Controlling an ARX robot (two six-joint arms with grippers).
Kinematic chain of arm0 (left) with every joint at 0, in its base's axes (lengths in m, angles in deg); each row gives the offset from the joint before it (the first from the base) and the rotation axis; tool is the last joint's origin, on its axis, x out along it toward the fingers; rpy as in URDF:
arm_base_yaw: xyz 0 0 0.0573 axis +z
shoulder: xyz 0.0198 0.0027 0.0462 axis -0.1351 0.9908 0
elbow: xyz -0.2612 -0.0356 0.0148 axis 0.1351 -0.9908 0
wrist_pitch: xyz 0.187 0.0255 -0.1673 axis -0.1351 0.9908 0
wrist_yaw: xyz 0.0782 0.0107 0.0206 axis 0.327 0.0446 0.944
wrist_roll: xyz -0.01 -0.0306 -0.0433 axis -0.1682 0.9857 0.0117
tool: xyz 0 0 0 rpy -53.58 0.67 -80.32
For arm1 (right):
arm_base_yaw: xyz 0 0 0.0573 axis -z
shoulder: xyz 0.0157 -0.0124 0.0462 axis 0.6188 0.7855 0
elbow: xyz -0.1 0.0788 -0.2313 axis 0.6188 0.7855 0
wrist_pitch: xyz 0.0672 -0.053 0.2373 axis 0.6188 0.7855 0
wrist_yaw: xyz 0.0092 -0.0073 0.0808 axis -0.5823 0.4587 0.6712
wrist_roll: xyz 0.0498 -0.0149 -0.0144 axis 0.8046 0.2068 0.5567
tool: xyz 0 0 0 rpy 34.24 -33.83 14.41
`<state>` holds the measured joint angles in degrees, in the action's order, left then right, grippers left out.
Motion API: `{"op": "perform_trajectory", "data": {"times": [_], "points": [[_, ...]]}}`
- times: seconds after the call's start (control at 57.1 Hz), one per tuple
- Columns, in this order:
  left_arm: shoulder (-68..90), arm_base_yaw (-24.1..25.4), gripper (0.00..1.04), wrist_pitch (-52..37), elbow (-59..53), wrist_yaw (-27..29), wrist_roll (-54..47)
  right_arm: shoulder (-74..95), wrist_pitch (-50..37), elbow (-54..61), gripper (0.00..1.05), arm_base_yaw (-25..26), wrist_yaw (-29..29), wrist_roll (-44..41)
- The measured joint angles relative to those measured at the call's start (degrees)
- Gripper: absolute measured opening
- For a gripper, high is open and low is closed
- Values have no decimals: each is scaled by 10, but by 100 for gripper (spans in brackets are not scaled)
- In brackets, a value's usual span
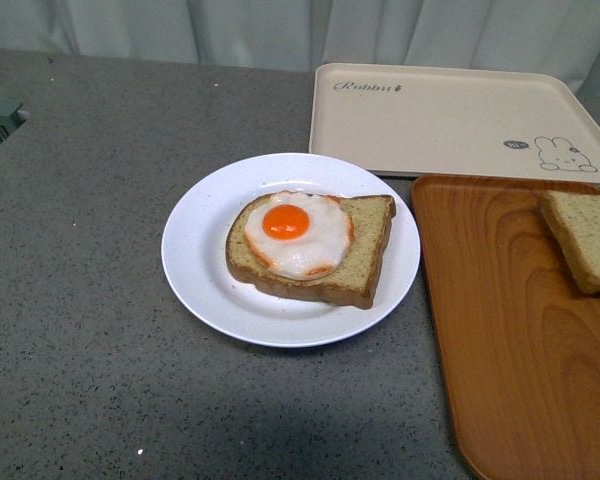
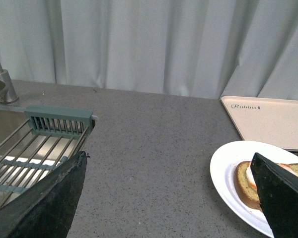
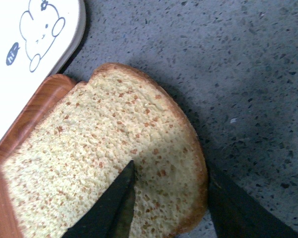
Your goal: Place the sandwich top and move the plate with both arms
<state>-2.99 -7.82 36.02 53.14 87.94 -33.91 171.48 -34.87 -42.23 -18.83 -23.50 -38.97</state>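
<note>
The sandwich top (image 1: 586, 238), a plain speckled bread slice, lies at the right edge of the front view over the orange tray. In the right wrist view my right gripper (image 3: 171, 186) is closing on the sandwich top (image 3: 99, 153), one finger on its face and one at its crust edge. The white plate (image 1: 195, 270) sits mid-table and carries a bread slice with a fried egg (image 1: 295, 232). My left gripper (image 2: 169, 191) is open above the counter, left of the plate (image 2: 226, 171). Neither arm shows in the front view.
An orange wood-grain tray (image 1: 500, 330) lies at the right, and a cream rabbit-print tray (image 1: 450, 120) behind it. A sink with a metal rack (image 2: 35, 153) and a faucet (image 2: 0, 84) are at the left. A white curtain hangs at the back.
</note>
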Motion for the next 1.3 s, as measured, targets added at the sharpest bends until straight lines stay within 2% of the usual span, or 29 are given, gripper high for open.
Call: {"op": "perform_trajectory", "data": {"times": [0.053, 0.193, 0.578, 0.735, 0.858, 1.033, 1.295], "points": [[0, 0, 98, 0, 0, 0, 0, 0, -1, 0, 17, -1, 0, 0], [0, 0, 98, 0, 0, 0, 0, 0, -1, 0, 1, -1, 0, 0], [0, 0, 98, 0, 0, 0, 0, -53, -42, 0, 1, -10, 59, 64], [0, 0, 98, 0, 0, 0, 0, -91, -56, -2, 1, -37, 69, 95], [0, 0, 98, 0, 0, 0, 0, -125, -68, -8, 1, -82, 69, 127], [0, 0, 98, 0, 0, 0, 0, -145, -77, -24, 1, -176, 49, 156], [0, 0, 98, 0, 0, 0, 0, -66, -85, -59, 1, -360, -31, 158]]}}
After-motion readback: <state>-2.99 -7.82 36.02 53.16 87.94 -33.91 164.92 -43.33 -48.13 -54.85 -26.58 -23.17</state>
